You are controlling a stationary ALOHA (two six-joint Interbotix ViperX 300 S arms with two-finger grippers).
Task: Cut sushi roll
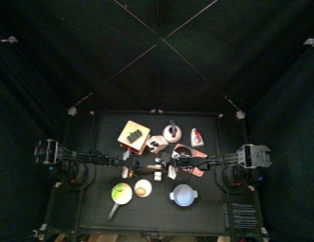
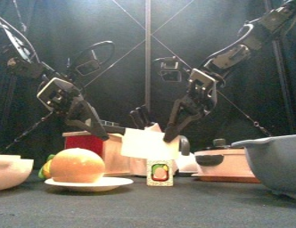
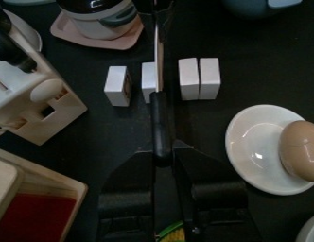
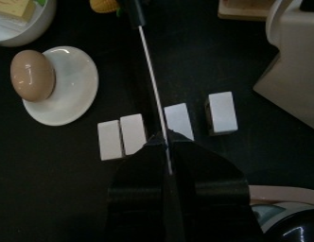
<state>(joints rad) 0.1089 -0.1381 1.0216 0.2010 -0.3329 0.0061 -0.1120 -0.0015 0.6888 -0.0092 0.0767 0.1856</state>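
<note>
Four white roll pieces lie in a row on the black tabletop (image 3: 286, 57), between the two arms. In the left wrist view they read as piece one (image 3: 116, 85), piece two (image 3: 147, 81), piece three (image 3: 189, 78) and piece four (image 3: 210, 77); the two on one side touch each other, and the other two stand slightly apart. In the front view only one cut face (image 2: 161, 173) shows, white with a red and green filling, standing just right of the plate.

Left tool (image 3: 161, 176) is clamped on a knife (image 3: 159, 90), jaws closed around the black handle. The blade runs out across the row, lying over the gap between pieces two and three. From the right wrist view the same knife (image 4: 146, 71) crosses the row, its tip reaching that camera's own jaws.

Right tool (image 4: 165, 170) hangs low over the row; I cannot tell whether its jaws are apart or together, since they appear as one dark mass.

Beside the row, a white plate (image 3: 254, 156) carries a tan egg-like ball (image 3: 299, 149). A white block (image 3: 33, 104) stands on the row's other side, and a pink mat (image 3: 96, 36) with a lidded pot lies beyond it.
</note>
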